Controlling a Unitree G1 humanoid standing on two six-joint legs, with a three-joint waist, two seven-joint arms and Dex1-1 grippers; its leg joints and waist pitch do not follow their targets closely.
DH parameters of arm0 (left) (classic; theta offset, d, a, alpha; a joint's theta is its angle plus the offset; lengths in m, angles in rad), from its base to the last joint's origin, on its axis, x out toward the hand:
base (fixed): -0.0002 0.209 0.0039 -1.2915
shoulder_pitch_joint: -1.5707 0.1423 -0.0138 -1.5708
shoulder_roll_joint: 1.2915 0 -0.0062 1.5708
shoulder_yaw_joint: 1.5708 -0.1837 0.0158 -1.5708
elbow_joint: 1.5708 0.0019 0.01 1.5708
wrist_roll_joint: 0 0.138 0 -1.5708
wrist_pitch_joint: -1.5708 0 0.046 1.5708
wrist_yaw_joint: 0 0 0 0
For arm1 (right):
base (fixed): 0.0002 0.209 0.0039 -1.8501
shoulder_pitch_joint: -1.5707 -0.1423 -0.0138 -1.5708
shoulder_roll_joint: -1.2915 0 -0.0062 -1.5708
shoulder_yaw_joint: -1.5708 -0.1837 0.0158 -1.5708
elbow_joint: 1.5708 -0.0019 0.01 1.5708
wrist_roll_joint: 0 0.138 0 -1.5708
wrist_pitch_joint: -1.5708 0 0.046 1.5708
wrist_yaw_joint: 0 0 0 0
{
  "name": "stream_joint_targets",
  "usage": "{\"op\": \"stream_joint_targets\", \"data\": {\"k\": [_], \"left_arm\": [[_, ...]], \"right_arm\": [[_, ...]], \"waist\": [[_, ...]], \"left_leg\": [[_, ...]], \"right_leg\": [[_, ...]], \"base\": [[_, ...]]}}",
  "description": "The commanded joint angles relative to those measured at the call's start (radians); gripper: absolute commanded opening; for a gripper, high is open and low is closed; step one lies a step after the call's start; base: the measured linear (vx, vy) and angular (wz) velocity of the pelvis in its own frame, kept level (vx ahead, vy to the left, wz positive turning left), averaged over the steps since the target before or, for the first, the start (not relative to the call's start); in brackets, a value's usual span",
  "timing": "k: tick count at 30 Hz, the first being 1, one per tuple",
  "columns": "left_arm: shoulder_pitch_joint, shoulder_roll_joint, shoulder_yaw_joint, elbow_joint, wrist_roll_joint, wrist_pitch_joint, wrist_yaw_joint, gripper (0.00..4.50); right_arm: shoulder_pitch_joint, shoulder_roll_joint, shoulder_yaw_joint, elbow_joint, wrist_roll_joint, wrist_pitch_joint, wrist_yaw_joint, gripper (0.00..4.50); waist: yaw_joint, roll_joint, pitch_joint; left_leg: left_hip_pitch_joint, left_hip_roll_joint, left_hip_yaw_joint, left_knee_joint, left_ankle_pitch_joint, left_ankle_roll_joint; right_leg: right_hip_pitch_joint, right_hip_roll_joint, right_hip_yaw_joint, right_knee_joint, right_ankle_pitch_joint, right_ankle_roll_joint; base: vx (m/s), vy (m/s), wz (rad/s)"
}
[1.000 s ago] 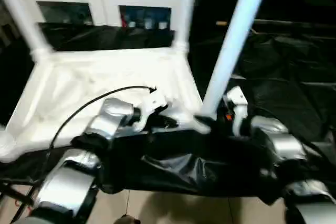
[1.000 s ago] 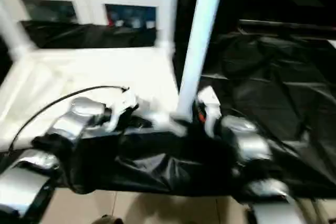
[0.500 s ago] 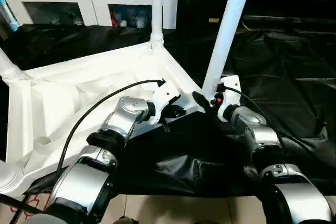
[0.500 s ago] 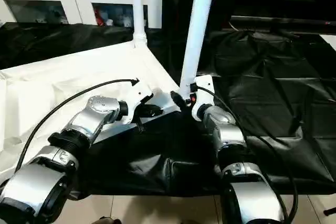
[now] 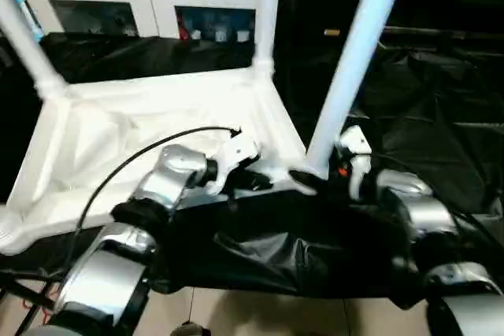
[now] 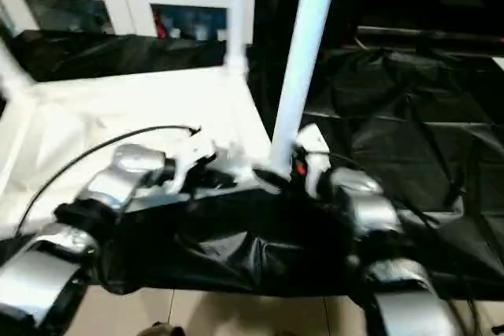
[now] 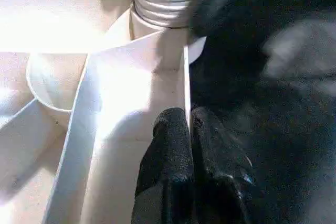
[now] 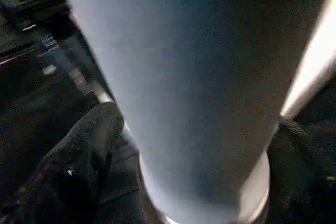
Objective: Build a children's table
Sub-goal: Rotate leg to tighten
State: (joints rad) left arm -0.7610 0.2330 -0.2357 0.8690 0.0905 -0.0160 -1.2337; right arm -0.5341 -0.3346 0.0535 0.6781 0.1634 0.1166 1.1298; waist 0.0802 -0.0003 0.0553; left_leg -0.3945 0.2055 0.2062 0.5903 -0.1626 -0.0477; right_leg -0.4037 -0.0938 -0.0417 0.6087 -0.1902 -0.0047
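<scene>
Dim room, bright white plastic, soft motion blur throughout.

In the head views the white tabletop (image 5: 157, 116) glares almost to blank, its ribs washed out, while the black sheet (image 5: 425, 116) around it swallows detail apart from faint sheen on its creases. The silver forearms catch small highlights, and edges everywhere are smeared. The nearest leg (image 5: 354, 60) reads bluish-white. In the left wrist view the inner tabletop wall blooms overexposed and the black fingers (image 7: 173, 145) stay fairly sharp; in the right wrist view the leg (image 8: 184, 77) looms grey, shadowed and out of focus, with a bright streak at one edge.
</scene>
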Motion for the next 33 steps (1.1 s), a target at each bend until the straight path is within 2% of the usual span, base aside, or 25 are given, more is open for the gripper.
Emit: {"op": "stream_joint_targets", "data": {"k": [1, 4, 7, 9, 15, 19, 21, 22, 24, 25, 26, 27, 29, 33], "left_arm": [[-0.018, -0.016, -0.007, -0.021, -0.023, -0.021, -0.011, 0.0], [-0.016, -0.006, -0.006, -0.022, -0.026, -0.024, -0.034, 0.0], [-0.013, 0.008, -0.007, -0.018, -0.026, -0.035, -0.057, 0.0], [-0.01, 0.01, -0.008, -0.018, -0.028, -0.038, -0.06, 0.0], [-0.003, 0.005, -0.004, -0.023, -0.026, -0.035, -0.045, 0.0], [-0.008, -0.019, 0.01, -0.024, -0.034, -0.007, 0.002, 0.0], [-0.017, -0.041, 0.019, -0.026, -0.032, 0.013, 0.053, 0.0], [-0.025, -0.061, 0.025, -0.024, -0.028, 0.025, 0.099, 0.0], [-0.028, -0.074, 0.026, -0.023, -0.025, 0.031, 0.124, 0.0], [-0.033, -0.103, 0.025, -0.025, -0.017, 0.043, 0.173, 0.0], [-0.033, -0.109, 0.024, -0.026, -0.014, 0.045, 0.181, 0.0], [-0.035, -0.13, 0.018, -0.03, -0.005, 0.056, 0.214, 0.0], [-0.041, -0.153, 0.014, -0.03, 0.006, 0.065, 0.258, 0.0], [-0.046, -0.191, 0.004, -0.047, 0.019, 0.094, 0.324, 0.0]], "right_arm": [[0.018, 0.01, 0.064, -0.054, 0.025, 0.028, 0.095, 3.95], [0.033, -0.002, 0.073, -0.076, 0.026, 0.046, 0.124, 3.71], [0.052, -0.007, 0.078, -0.112, 0.031, 0.079, 0.14, 3.52], [0.057, -0.003, 0.082, -0.118, 0.03, 0.081, 0.132, 3.4], [0.065, 0.021, 0.075, -0.142, 0.037, 0.095, 0.096, 2.89], [0.067, 0.053, 0.049, -0.132, 0.037, 0.095, 0.02, 2.74], [0.052, 0.09, 0.018, -0.092, 0.02, 0.069, -0.092, 2.72], [0.033, 0.122, -0.004, -0.047, 0.002, 0.05, -0.195, 2.72], [0.019, 0.141, -0.018, -0.016, -0.007, 0.037, -0.258, 2.72], [-0.012, 0.18, -0.048, 0.043, -0.015, 0.035, -0.38, 2.72], [-0.018, 0.188, -0.053, 0.054, -0.016, 0.034, -0.404, 2.72], [-0.039, 0.215, -0.072, 0.092, -0.025, 0.025, -0.491, 2.71], [-0.058, 0.24, -0.086, 0.129, -0.038, 0.005, -0.576, 2.7], [-0.096, 0.286, -0.107, 0.208, -0.054, -0.032, -0.707, 2.7]], "waist": [[-0.002, -0.006, -0.069], [0.006, -0.009, -0.068], [0.007, -0.009, -0.068], [0.006, -0.014, -0.07], [0.007, -0.013, -0.068], [0.004, -0.011, -0.065], [0.003, -0.013, -0.065], [-0.003, -0.01, -0.064], [-0.013, -0.014, -0.063], [-0.017, -0.01, -0.063], [-0.027, -0.009, -0.061], [-0.032, -0.008, -0.065], [-0.035, -0.006, -0.064], [-0.044, -0.004, -0.069]], "left_leg": [[0.031, 0.032, -0.01, -0.068, -0.225, 0.067], [0.032, 0.032, -0.011, -0.069, -0.229, 0.055], [0.03, 0.032, -0.012, -0.07, -0.225, 0.051], [0.031, 0.032, -0.011, -0.069, -0.216, 0.051], [0.032, 0.033, -0.011, -0.069, -0.217, 0.047], [0.031, 0.031, -0.012, -0.073, -0.24, 0.033], [0.032, 0.03, -0.014, -0.074, -0.25, 0.024], [0.035, 0.032, -0.014, -0.075, -0.264, 0.009], [0.034, 0.028, -0.018, -0.078, -0.286, -0.007], [0.033, 0.026, -0.02, -0.078, -0.29, -0.007], [0.034, 0.027, -0.019, -0.079, -0.3, -0.011], [0.032, 0.024, -0.02, -0.079, -0.291, -0.014], [0.033, 0.025, -0.018, -0.078, -0.289, -0.013], [0.03, 0.023, -0.017, -0.075, -0.252, 0.004]], "right_leg": [[0.041, -0.044, 0.027, -0.068, -0.13, -0.255], [0.041, -0.046, 0.027, -0.069, -0.158, -0.247], [0.04, -0.046, 0.027, -0.068, -0.16, -0.244], [0.04, -0.047, 0.027, -0.067, -0.154, -0.242], [0.037, -0.048, 0.028, -0.069, -0.173, -0.237], [0.035, -0.049, 0.028, -0.073, -0.207, -0.228], [0.035, -0.051, 0.028, -0.075, -0.239, -0.219], [0.028, -0.054, 0.031, -0.078, -0.265, -0.214], [0.031, -0.054, 0.028, -0.084, -0.314, -0.2], [0.032, -0.052, 0.028, -0.086, -0.319, -0.193], [0.027, -0.05, 0.031, -0.087, -0.316, -0.196], [0.031, -0.048, 0.029, -0.085, -0.304, -0.195], [0.029, -0.049, 0.031, -0.085, -0.291, -0.196], [0.034, -0.044, 0.029, -0.078, -0.205, -0.214]], "base": [[0.0, 0.0, 0.0], [0.0, 0.0, 0.0], [0.0, 0.0, 0.0], [0.0, 0.0, 0.0], [0.0, 0.0, 0.0], [0.0, 0.0, 0.0], [0.0, 0.0, 0.0], [0.0, 0.0, 0.0], [0.0, 0.0, 0.0], [0.0, 0.0, 0.0], [0.0, 0.0, 0.0], [0.0, 0.0, 0.0], [0.0, 0.0, 0.0], [0.0, 0.0, 0.0]]}}
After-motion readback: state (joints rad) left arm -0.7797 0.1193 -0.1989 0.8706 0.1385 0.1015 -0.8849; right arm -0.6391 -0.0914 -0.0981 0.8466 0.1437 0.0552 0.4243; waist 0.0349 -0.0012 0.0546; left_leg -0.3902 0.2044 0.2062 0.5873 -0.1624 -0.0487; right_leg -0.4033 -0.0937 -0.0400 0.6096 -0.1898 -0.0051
